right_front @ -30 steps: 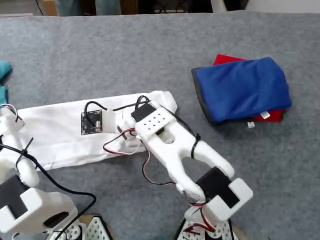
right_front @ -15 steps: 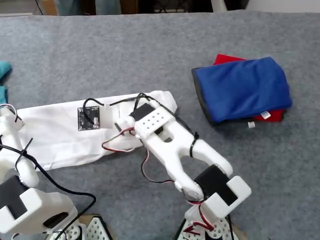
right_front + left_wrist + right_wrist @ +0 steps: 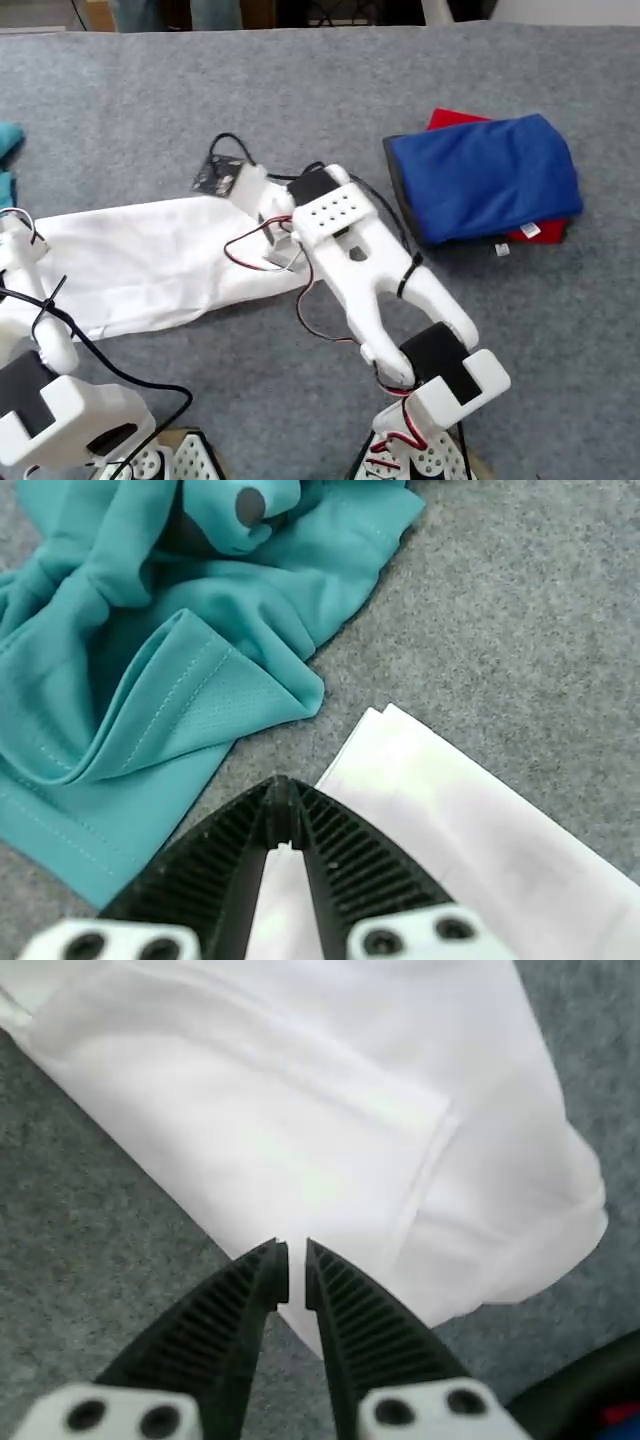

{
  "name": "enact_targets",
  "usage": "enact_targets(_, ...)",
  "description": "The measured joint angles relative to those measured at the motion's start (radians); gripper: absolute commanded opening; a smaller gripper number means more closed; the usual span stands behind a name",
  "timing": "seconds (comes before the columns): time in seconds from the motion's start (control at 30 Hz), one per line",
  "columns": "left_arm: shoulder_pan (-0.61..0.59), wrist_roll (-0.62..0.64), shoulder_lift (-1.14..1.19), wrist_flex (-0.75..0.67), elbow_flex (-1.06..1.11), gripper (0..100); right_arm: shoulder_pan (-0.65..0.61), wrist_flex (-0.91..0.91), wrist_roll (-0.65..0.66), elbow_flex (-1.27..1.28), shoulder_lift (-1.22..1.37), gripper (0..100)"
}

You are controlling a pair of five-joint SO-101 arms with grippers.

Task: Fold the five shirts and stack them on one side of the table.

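A white shirt (image 3: 150, 260), folded into a long strip, lies across the left half of the grey table (image 3: 300, 90). My left gripper (image 3: 283, 800) is shut and empty just above its left end (image 3: 470, 830), close to a crumpled teal shirt (image 3: 150, 660). In the high view that gripper (image 3: 12, 250) sits at the table's left edge. My right gripper (image 3: 293, 1265) is nearly shut and empty above the edge of the white shirt (image 3: 330, 1110) near its right end, under the arm (image 3: 272, 250) in the high view. A folded blue shirt (image 3: 485, 175) lies on a red one (image 3: 450, 118) at the right.
A corner of the teal shirt (image 3: 5, 150) shows at the far left edge. A black layer (image 3: 400, 195) shows under the blue shirt's left side. Both arm bases stand at the near edge. Bare grey table lies along the far side and between the white shirt and the stack.
The right arm has swung toward the far side and to the right. The white shirt's far right corner is out of sight.
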Motion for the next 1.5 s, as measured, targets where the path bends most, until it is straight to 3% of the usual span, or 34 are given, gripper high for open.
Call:
enact_targets(0.13, 0.002, -0.008, -0.051, 0.14, -0.068, 3, 0.037, 0.095, -0.086, 0.0, -0.005, 6.7)
enact_targets(0.23, 0.02, -0.098, -0.087, 0.368, -0.226, 6, 0.055, 0.163, -0.124, 0.0, -0.038, 6.7)
enact_targets(0.33, 0.023, -0.126, -0.074, 0.611, -0.405, 15, 0.06, 0.226, -0.13, 0.0, -0.078, 6.7)
enact_targets(0.43, 0.02, -0.132, 0.025, 0.769, -0.537, 21, 0.06, 0.249, -0.135, 0.0, -0.13, 6.7)
enact_targets(0.63, -0.011, -0.236, 0.319, 1.025, -0.802, 21, 0.06, 0.242, -0.094, 0.0, -0.21, 6.7)
enact_targets(0.9, -0.051, -0.344, 0.632, 1.143, -1.1, 20, 0.06, 0.212, -0.091, 0.071, -0.264, 6.7)
enact_targets(1.2, -0.057, -0.396, 0.83, 1.145, -1.155, 15, 0.06, 0.209, -0.091, 0.08, -0.296, 6.7)
enact_targets(1.4, -0.041, -0.397, 0.901, 1.135, -1.172, 2, 0.06, 0.209, -0.091, 0.08, -0.296, 6.7)
enact_targets(1.5, -0.025, -0.4, 0.908, 1.137, -1.18, 3, 0.06, 0.209, -0.091, 0.08, -0.296, 6.7)
